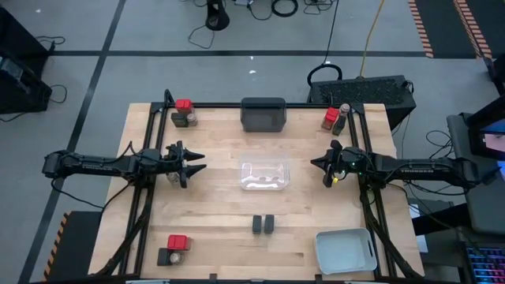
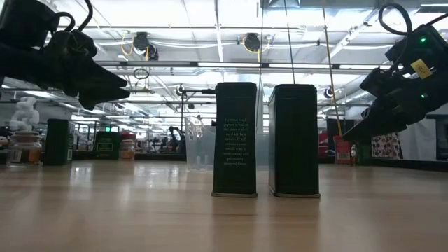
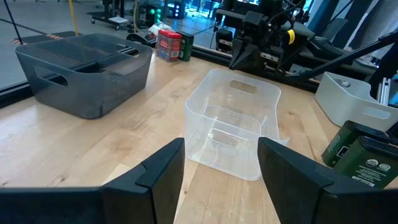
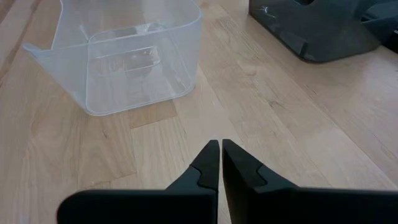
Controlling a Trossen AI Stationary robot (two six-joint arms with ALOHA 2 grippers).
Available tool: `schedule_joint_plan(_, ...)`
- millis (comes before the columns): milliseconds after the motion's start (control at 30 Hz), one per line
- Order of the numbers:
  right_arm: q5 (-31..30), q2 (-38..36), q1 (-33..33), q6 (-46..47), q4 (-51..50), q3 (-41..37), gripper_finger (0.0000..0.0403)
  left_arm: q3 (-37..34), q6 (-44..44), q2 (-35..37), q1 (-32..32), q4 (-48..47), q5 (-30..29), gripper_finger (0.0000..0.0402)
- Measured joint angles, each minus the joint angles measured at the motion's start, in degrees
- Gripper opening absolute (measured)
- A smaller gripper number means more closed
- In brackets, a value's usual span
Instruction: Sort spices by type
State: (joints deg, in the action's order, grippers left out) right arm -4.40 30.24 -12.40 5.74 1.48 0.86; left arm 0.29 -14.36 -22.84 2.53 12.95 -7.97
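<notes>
Nearest the low camera you have two black boxes [image 2: 265, 140] standing upright side by side on the table [image 1: 221, 229], just apart from each other. From above, the same pair sits in the near-middle of the tabletop, a little in front of the clear tray [image 1: 264, 174].

Your other spices stay in three corner clusters, plus a jar under your left gripper. At the far left corner a red-topped block [image 1: 183, 105] stands against darker containers. At the far right corner another red-topped one [image 1: 331, 117] is next to a round jar [image 1: 342, 118]. At the near left corner a third red-topped block [image 1: 178, 243] sits with a dark container just beside it.

The clear tray lies at the table's centre. The dark grey tray [image 1: 263, 113] is at the far edge, and the pale grey tray [image 1: 345, 251] is at the near right corner.

Your left gripper [image 1: 197, 162] hovers above the table to the left of the clear tray, fingers [image 3: 163, 169] half open and holding nothing. Your right gripper [image 1: 314, 162] hangs on the opposite side of that tray, its fingertips [image 4: 211, 155] pressed together with nothing between them. Both point inward at the tray, the left one above a spice jar.
</notes>
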Motion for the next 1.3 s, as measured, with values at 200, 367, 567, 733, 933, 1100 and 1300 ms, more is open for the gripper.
schedule_joint_plan(200, 0.01, 0.01, 0.0, 0.01, -0.02, 0.0, 0.0, -0.01, 0.01, 0.0, 0.01, 0.0, 0.0, 0.0207)
schedule_joint_plan(367, 0.0, 0.01, 0.02, 0.0, -0.01, 0.0, 0.0, 0.01, 0.01, -0.01, 0.01, 0.0, 0.0, 0.0207)
schedule_joint_plan(567, 0.0, 0.0, 0.0, 0.0, 0.17, 0.0, 0.0, 0.01, -0.01, 0.01, 0.01, 0.0, 0.0, 0.0207)
schedule_joint_plan(733, 0.0, 0.0, 0.02, 0.02, 0.43, -0.02, 0.0, 0.01, -0.15, 0.01, -0.01, 0.0, -1.72, 0.0207)
schedule_joint_plan(933, -0.01, 0.0, 0.02, 10.36, 5.65, -0.09, 0.0, 0.01, -13.0, 0.0, -0.01, 0.02, 0.02, 0.0207)
schedule_joint_plan(1100, -0.7, 0.0, 0.0, 10.71, 14.15, -0.07, 0.0, 0.01, -13.62, -0.01, -0.01, 0.02, -3.54, 0.0207)
schedule_joint_plan(1300, 2.32, 0.0, 0.0, 11.19, 23.43, -0.07, 0.0, 0.07, -13.74, -0.01, 0.01, 2.4, -3.82, 0.0207)
